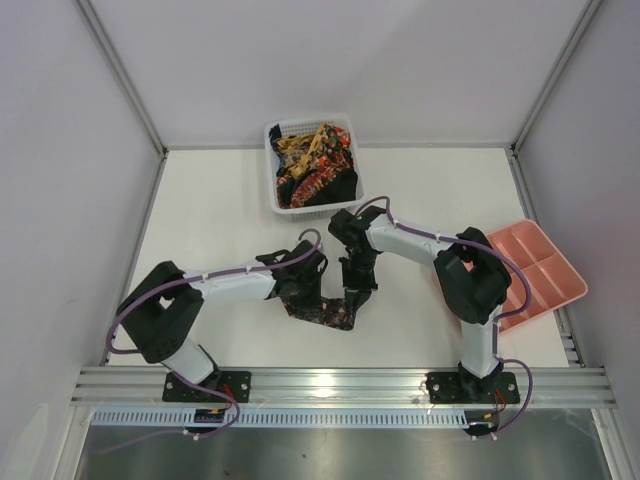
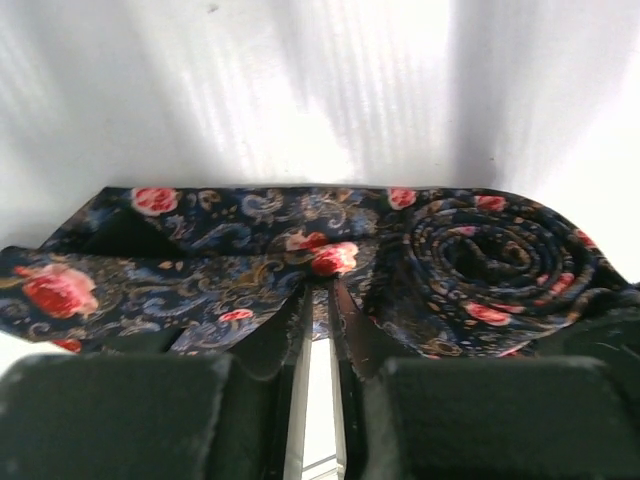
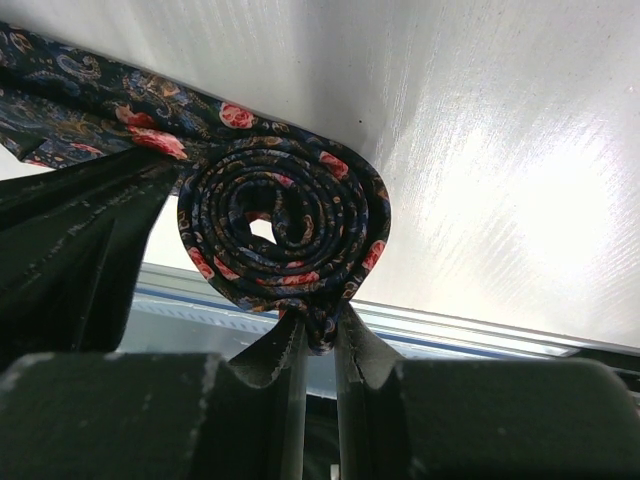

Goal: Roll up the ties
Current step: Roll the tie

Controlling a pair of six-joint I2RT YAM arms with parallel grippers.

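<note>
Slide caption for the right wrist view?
Right gripper pinching the rolled-up end of a dark floral tie, unrolled tail trailing left.

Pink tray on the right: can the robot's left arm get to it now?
Probably not: the right arm stands before the pink compartment tray, and the left gripper is closing over the dark rose-patterned tie.

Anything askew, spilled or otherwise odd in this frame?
The pink plastic compartment tray lies skewed and seems to overhang the right edge of the white table. The roll of the dark rose-patterned necktie looks tidy; nothing spilled.
</note>
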